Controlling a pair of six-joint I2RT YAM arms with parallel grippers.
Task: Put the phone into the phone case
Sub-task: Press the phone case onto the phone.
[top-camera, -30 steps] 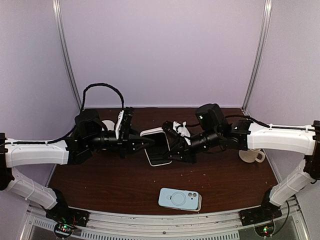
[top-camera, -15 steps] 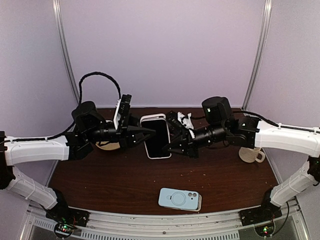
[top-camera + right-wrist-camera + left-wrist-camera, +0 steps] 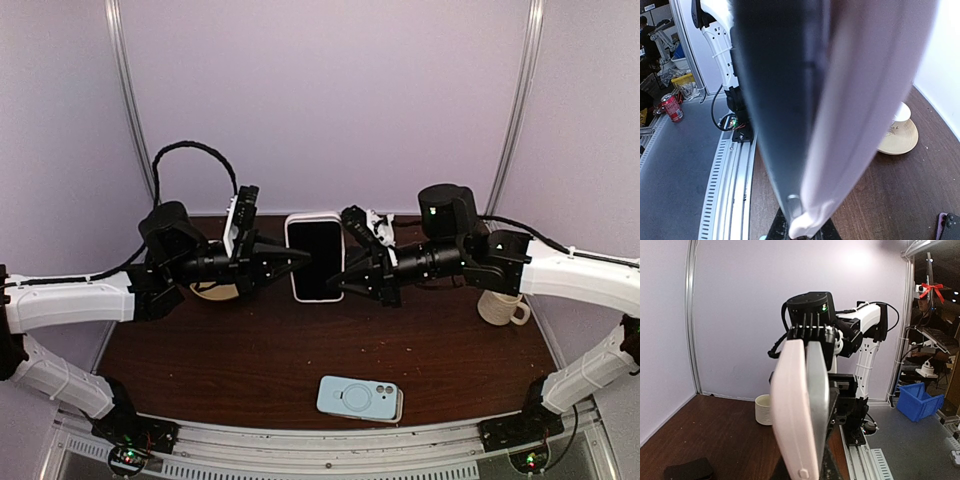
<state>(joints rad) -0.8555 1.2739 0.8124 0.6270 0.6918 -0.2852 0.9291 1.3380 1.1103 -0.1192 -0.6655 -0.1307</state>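
No text, label or number can be read.

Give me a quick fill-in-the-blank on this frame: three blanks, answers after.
1. The left gripper and right gripper hold the phone ___ the table, not resting on it.
2. The light blue phone case lies flat with its camera end toward the robot's ___ side.
3. The wooden saucer sits on the table's ___ side.
Answers: above; right; left.
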